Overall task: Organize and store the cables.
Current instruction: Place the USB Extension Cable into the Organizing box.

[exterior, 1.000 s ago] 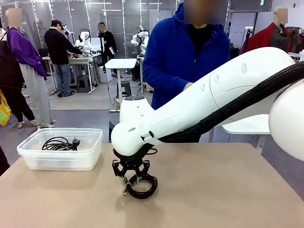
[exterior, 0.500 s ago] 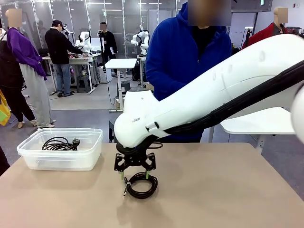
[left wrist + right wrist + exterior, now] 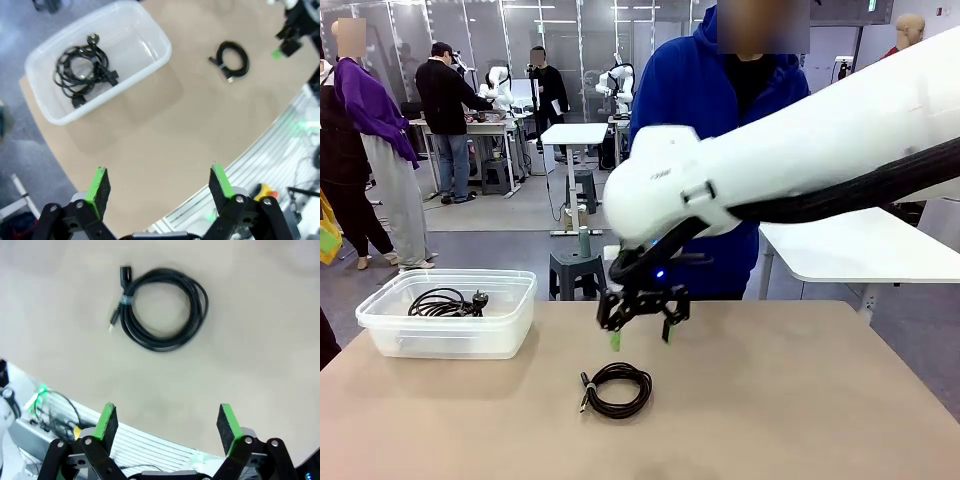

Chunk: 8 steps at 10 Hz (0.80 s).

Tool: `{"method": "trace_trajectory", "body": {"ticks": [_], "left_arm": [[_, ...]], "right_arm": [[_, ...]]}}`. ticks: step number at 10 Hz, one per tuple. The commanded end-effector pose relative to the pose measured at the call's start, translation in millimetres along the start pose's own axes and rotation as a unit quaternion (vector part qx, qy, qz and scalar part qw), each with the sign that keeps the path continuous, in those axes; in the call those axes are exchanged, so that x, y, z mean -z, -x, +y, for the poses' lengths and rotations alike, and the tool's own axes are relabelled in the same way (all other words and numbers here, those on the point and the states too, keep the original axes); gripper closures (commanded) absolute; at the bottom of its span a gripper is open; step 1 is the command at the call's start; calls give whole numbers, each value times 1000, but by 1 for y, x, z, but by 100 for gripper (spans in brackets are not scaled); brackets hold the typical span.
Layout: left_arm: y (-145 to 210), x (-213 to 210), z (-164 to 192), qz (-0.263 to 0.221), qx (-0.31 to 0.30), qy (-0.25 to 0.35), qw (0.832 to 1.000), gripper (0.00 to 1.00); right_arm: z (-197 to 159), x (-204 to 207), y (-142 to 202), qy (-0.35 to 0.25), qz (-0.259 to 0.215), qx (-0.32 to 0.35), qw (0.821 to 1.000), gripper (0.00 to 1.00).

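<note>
One right end effector (image 3: 641, 337), jaws apart, above coiled cable (image 3: 616, 389).

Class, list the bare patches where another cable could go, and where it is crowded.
The table is bare from the loose cable to the right edge, and between that cable and the bin. The bin's right end is bare too. Crowded: over the loose cable, where the open right gripper hangs, and the bin's middle, holding a bundle.

Right arm (image 3: 800, 170) cut off at right edge, hides hands of person (image 3: 690, 100); right gripper (image 3: 642, 337) blurred.
</note>
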<state>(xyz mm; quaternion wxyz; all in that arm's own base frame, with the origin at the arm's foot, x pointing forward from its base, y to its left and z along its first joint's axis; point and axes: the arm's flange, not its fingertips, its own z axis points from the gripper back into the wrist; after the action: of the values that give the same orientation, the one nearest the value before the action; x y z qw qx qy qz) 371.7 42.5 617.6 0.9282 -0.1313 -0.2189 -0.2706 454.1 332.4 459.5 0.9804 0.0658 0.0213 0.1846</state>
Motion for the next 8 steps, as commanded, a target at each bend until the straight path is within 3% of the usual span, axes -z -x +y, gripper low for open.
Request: {"method": "trace_trajectory", "body": {"ticks": [1,3,6,8], "left_arm": [[-11,4,-21,-15,-18,6,1000,0],[-21,15,-30,3,-15,14,1000,0],[-33,26,-39,29,-37,10,999,0],[-42,41,-32,46,-53,25,997,0]], "right_arm": [[-45,-38,44,-33,-16,-43,998,0],[-104,-82,73,-61,-23,-104,992,0],[-183,-140,140,-56,-101,-176,978,0],[-211,-164,182,-39,-173,-236,955,0]]}}
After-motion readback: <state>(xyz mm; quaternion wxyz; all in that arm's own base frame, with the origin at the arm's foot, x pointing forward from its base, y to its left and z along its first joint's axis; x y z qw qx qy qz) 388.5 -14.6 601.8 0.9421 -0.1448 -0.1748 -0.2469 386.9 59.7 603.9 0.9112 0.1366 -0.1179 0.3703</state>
